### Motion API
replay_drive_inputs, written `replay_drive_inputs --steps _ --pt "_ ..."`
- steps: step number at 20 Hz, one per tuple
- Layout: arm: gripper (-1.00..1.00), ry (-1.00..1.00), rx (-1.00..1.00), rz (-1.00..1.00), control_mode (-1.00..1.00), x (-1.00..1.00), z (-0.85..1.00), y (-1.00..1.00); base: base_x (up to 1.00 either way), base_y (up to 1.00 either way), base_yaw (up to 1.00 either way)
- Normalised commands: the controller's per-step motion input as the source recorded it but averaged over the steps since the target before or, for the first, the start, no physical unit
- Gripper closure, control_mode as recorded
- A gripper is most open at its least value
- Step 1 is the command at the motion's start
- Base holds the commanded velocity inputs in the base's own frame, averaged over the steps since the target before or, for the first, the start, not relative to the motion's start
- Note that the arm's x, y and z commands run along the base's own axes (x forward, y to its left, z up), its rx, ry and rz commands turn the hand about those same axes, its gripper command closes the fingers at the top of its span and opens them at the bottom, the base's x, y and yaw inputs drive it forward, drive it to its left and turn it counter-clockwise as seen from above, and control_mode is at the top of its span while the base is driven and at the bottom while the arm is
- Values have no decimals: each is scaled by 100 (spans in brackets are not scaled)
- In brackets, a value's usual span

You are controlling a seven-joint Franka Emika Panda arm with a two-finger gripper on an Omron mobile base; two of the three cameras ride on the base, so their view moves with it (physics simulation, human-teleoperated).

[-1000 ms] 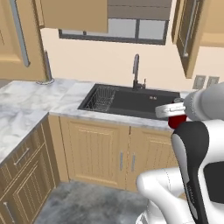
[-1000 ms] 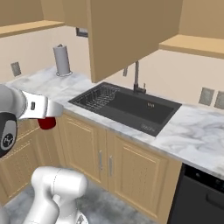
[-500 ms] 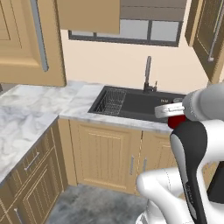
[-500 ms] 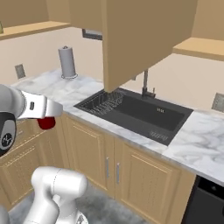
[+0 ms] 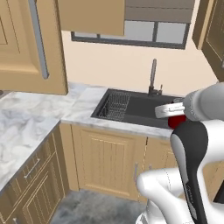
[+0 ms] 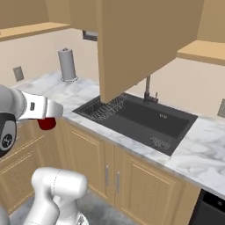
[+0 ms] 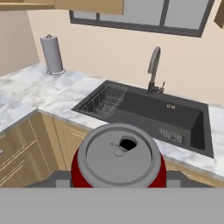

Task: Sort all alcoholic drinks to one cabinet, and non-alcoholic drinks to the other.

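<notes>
Tool still gripping red can; base moved, sink now nearer w/ view shifted

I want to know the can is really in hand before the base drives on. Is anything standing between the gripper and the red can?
Nothing visible does. In the hand view the red can sits right at the gripper, with its silver top facing the camera. In the left base view the can hangs under the hand, over the front edge of the sink.

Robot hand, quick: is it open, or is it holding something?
Gripper: jaws closed on the red can, held in the air in front of the sink.
</notes>
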Motion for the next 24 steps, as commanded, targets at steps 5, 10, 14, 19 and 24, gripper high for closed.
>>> replay_drive_inputs --steps 5,10,14,19,24 --pt "100 0 0 0 100 0 0 0 49 15 4" --pt "100 0 0 0 100 0 0 0 46 17 4" --pt "100 0 0 0 100 0 0 0 44 18 4" --pt "100 0 0 0 100 0 0 0 38 18 7" --pt "100 0 0 0 100 0 0 0 10 10 14"
